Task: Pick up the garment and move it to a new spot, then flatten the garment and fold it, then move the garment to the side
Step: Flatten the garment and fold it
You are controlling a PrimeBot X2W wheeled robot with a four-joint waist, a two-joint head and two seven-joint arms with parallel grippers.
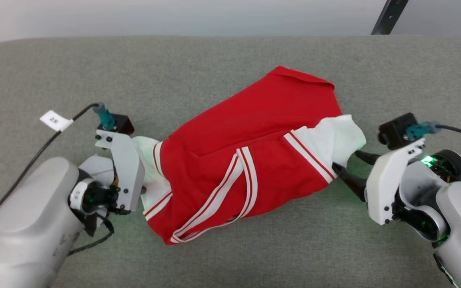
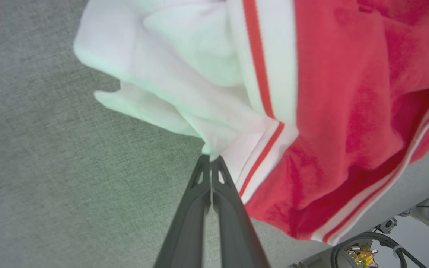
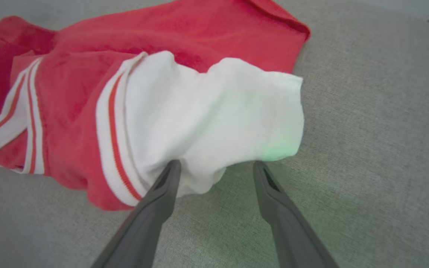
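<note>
The garment (image 1: 222,132) lies crumpled across the middle of the bench (image 1: 94,68). The left gripper (image 2: 210,159) is closed, pinching one white sleeve's edge. The right gripper (image 3: 216,165) stands spread wide at the other sleeve's edge, gripping nothing.

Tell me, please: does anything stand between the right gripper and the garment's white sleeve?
Nothing visible does. The right gripper is open right at the white sleeve of the garment. One of its fingers meets the sleeve's edge, with bare grey padding around.
</note>
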